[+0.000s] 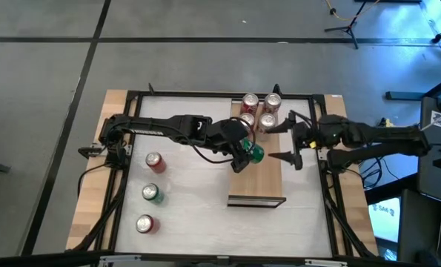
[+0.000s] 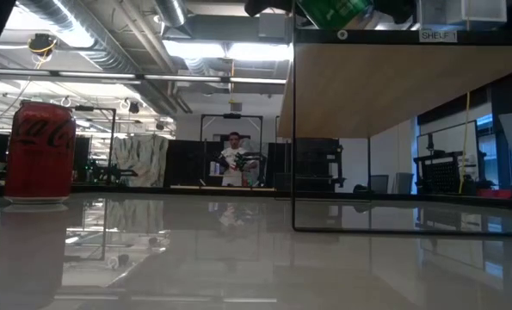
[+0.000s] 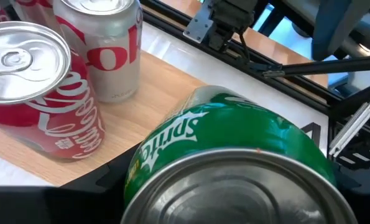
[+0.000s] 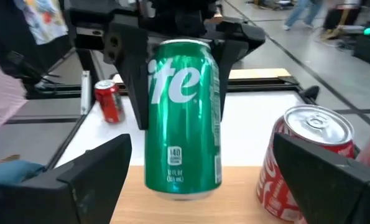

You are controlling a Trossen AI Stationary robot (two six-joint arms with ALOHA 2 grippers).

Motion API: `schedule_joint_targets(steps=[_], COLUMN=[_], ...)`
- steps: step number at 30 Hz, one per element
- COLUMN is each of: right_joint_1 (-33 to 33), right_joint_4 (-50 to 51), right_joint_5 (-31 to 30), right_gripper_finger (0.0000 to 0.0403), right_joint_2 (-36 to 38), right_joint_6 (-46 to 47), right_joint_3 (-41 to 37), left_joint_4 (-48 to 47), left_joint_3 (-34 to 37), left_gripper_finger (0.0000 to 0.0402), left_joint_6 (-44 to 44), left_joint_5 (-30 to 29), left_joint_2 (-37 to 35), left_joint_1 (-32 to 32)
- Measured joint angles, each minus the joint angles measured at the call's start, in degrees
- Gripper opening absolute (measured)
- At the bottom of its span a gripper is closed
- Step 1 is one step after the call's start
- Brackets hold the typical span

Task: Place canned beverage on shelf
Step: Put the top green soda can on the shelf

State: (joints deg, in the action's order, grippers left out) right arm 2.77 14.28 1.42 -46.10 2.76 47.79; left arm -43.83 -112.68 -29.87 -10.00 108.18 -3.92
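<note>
**benchrat:** So where's it at? The left tool (image 1: 244, 157) is clenched on the green Sprite can (image 1: 254, 153), one finger down each side, can tilted. From the right wrist view its base looks right at the shelf (image 1: 268, 189) surface, but I honestly can't tell if it's touching down or a hair above. Seen from overhead it's over the middle of the board's width, roughly mid-length, with the red and silver cola cans (image 1: 260, 111) bunched at the 12 o'clock end.

**can_stacker:** Yeah, the release is what I'd worry about. My guess: if it lets go with part of the base hanging off the side, the can tips down onto the worktop (image 1: 190, 193). Letting go while still above the wood would mean a drop and a wobble. Sliding toward 12 could also bump the nearest cola can.

**benchrat:** And the right tool (image 1: 297, 141)?

**can_stacker:** Released, fingers spread wide, empty, moving in at the shelf's 3 o'clock side facing the can. Looks like it's about to close on the can.

**benchrat:** The can itself looks fine. Glossy green, white lettering, plain silver top, no dents I can see. Three more cans (image 1: 150, 193) are lined up on the worktop off at 9 o'clock, well apart from the shelf.
</note>
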Motion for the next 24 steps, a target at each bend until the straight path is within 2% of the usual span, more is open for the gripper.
schedule_joint_targets(steps=[8,15,24], right_joint_1=[7.31,10.64,11.15], right_joint_4=[-1.15,-3.67,-11.13], right_joint_5=[-8.00,-14.28,-13.34], right_gripper_finger=[0.0385,0.0385,0.0386], right_joint_2=[-4.62,-10.56,-15.81], right_joint_6=[0.60,0.57,-0.08], right_joint_3=[0.02,0.02,0.02], left_joint_4=[1.64,1.63,2.89], left_joint_3=[0.02,0.02,0.02], left_gripper_finger=[0.0284,0.0284,0.0284], left_joint_6=[0.02,0.03,0.07], left_joint_5=[-0.02,-2.09,-2.55], left_joint_2=[0.00,0.00,0.00], left_joint_1=[-0.78,-2.35,-3.43])
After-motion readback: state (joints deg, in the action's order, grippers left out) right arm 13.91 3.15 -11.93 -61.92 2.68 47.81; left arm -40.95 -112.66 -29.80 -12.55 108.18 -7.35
